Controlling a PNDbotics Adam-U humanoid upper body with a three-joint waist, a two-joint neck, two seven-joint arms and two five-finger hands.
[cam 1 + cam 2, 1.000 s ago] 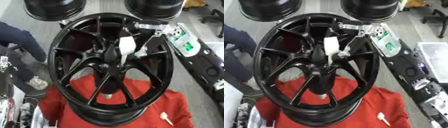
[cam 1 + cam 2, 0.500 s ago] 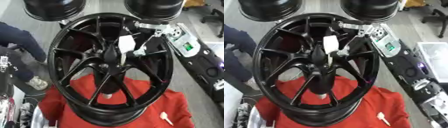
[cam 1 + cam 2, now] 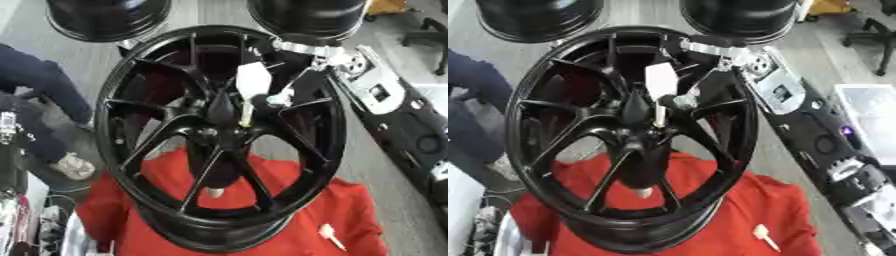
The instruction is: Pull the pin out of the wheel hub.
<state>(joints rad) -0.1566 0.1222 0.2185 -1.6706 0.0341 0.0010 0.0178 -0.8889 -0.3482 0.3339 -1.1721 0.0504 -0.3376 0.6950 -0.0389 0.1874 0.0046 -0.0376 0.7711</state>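
Wheel hub [image 3: 219, 135], glossy black with thin paired spokes, fills the middle of both views and lies flat on a red cloth [image 3: 350, 215] that spreads out beneath its near half. Behind it, at the far edge, stand 2 more black wheels [image 3: 109, 17], one to the left and one to the right. The robot's right arm [image 3: 376, 90] runs in from the right side, black with silver and white parts, and reaches over the rim toward the centre.

Its right hand [image 3: 284, 95] hangs above the spokes just right of the hub's middle, fingers curled down around the top of the pin [image 3: 247, 114]. The pin is a slim pale rod, standing nearly upright, its lower end close to the central bore; whether that end sits inside the bore or just clear of it cannot be told. A white tag-like piece [image 3: 252, 82] stands just above and left of the hand.

On the cloth near the lower right lies a small white object [image 3: 331, 235], well apart from the wheel. The left hand shows partly at the far left edge of the left eye view.
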